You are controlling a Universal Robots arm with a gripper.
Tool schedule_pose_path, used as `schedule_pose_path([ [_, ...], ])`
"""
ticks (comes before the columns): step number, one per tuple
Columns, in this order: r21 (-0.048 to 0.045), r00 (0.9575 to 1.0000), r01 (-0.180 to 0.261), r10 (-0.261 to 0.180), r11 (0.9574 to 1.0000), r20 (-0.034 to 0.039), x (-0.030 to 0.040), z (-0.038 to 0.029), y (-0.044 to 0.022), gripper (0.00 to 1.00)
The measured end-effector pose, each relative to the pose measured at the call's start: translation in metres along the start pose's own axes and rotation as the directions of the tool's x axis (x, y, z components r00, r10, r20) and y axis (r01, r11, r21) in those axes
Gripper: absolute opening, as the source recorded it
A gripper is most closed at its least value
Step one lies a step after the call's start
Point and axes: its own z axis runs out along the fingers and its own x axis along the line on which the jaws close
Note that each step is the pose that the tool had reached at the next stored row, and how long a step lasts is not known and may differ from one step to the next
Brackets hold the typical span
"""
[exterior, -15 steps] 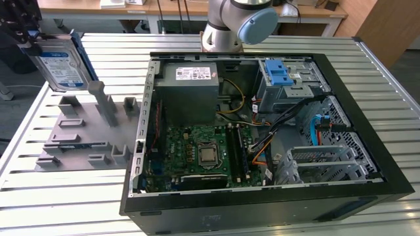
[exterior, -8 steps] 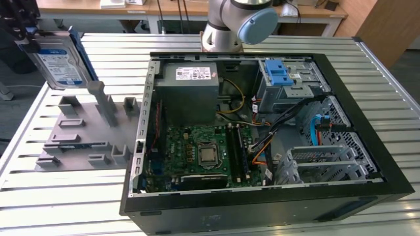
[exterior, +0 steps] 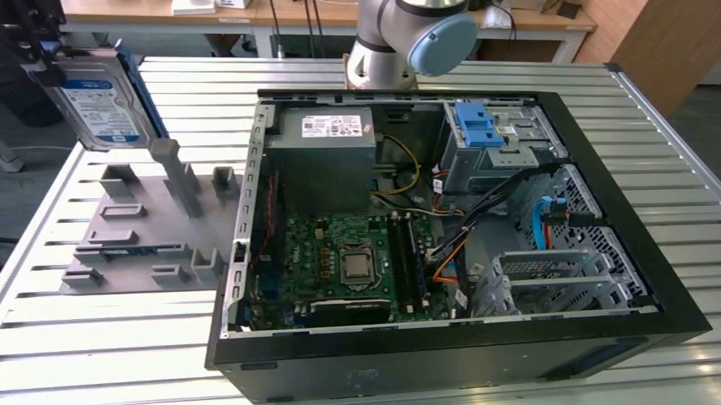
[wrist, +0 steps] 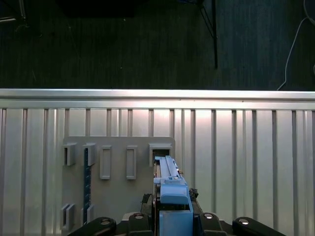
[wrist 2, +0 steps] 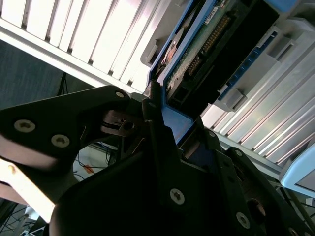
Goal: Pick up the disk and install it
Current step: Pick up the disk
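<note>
Slatted metal table (exterior: 135,337), exterior view, carrying an open black computer case (exterior: 631,278) lying on its side and, towards the exterior view's left, a grey moulded fixture (exterior: 135,245) with upright posts and slots.

Inside the case: a grey power-supply box (exterior: 327,160) with a white sticker, a green motherboard (exterior: 349,261) below it, and a silver drive cage (exterior: 496,143) with a blue latch at the far corner. The robot arm's base (exterior: 406,42) stands behind the case.

At the upper part of the exterior view's left, the gripper (exterior: 46,59) holds the disk (exterior: 100,101) upright in the air. The label faces the camera and the blue carrier frame runs along the edges. The disk hangs above the fixture and clear of it, well apart from the case.

First wrist view: the disk (wrist: 170,189) is seen edge-on, its blue frame projecting from the gripper (wrist: 172,221). The fixture (wrist: 118,196) and the table slats (wrist: 246,157) lie beyond it, and dark floor (wrist: 147,44) lies past the table edge.

Second wrist view: the black fingers (wrist 2: 152,128) of the gripper (wrist 2: 165,123) are closed onto the blue frame at one end of the disk (wrist 2: 197,54), whose green circuit board and connector are exposed.
</note>
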Motion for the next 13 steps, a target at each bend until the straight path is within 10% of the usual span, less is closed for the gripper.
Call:
schedule_pose_path([
  [13, 0.0, 1.0, 0.0, 0.0, 1.0, 0.0, -0.0002, -0.0067, 0.0001, 0.36],
])
